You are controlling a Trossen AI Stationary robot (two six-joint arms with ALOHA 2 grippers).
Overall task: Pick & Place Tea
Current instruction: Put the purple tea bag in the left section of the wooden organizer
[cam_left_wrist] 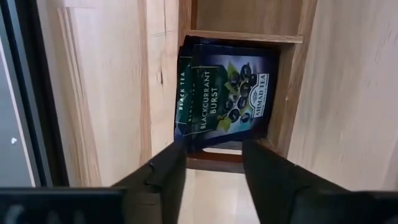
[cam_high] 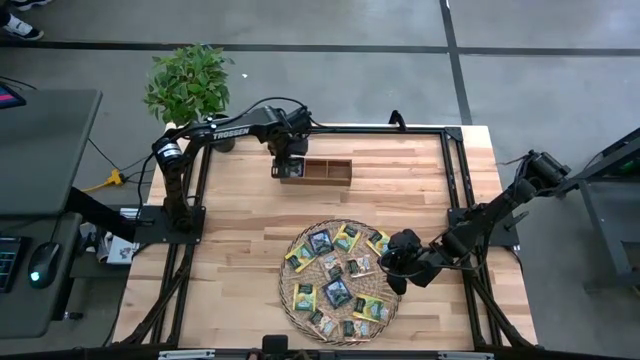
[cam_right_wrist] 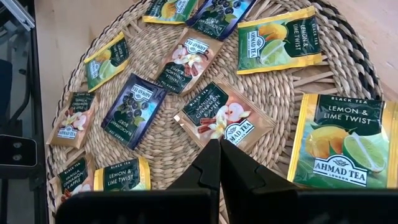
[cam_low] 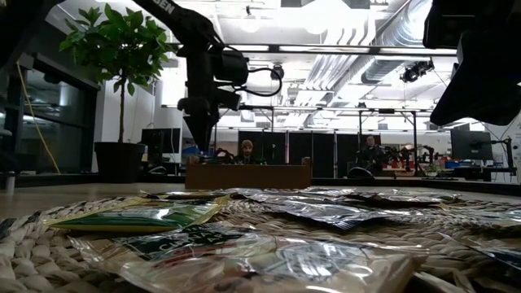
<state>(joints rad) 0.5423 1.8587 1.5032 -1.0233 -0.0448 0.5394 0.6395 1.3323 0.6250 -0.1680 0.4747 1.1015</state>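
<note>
Left claw point(cam_left_wrist: 211, 155) is hovering over the left end compartment of the wooden organizer box point(cam_high: 328, 171) near the worktop's point(cam_high: 240, 260) far edge, jaws standing apart, holding nothing; blackcurrant sachets point(cam_left_wrist: 227, 93) are sitting in that compartment just ahead of the fingertips. Most tea is still lying on the woven tray point(cam_high: 300, 300) by the near edge. Right claw point(cam_right_wrist: 219, 163) is hanging pinched shut and empty over the tray's right rim, apple-cinnamon sachet point(cam_right_wrist: 224, 118) just beyond its tips
</note>
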